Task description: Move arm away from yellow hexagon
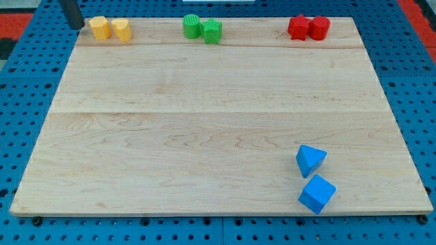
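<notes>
The yellow hexagon [100, 28] sits at the top left of the wooden board [204, 122], just left of a second yellow block [122, 29] with a small gap between them. My tip [77, 26] is at the board's top left corner, just left of the yellow hexagon with a small gap between them. The rod runs up out of the view's top edge.
Two green blocks [193, 26] [212, 30] sit together at the top middle. Two red blocks [298, 27] [319, 28] sit at the top right. A blue triangular block [310, 160] and a blue cube [317, 194] lie at the bottom right. Blue pegboard surrounds the board.
</notes>
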Available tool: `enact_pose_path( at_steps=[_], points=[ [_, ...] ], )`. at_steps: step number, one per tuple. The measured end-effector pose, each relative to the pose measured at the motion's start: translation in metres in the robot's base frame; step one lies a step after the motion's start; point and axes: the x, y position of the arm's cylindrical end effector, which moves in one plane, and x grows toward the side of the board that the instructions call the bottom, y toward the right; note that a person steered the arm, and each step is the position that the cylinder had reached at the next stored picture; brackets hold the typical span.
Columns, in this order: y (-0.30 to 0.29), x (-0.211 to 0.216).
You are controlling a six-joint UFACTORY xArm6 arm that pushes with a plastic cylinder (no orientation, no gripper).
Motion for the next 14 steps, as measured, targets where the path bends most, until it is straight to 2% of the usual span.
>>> enact_pose_path(
  at_steps=[1,6,14],
  points=[
    [0.032,0.001],
    [0.024,0.021],
    [-0.001,0.021]
  ],
)
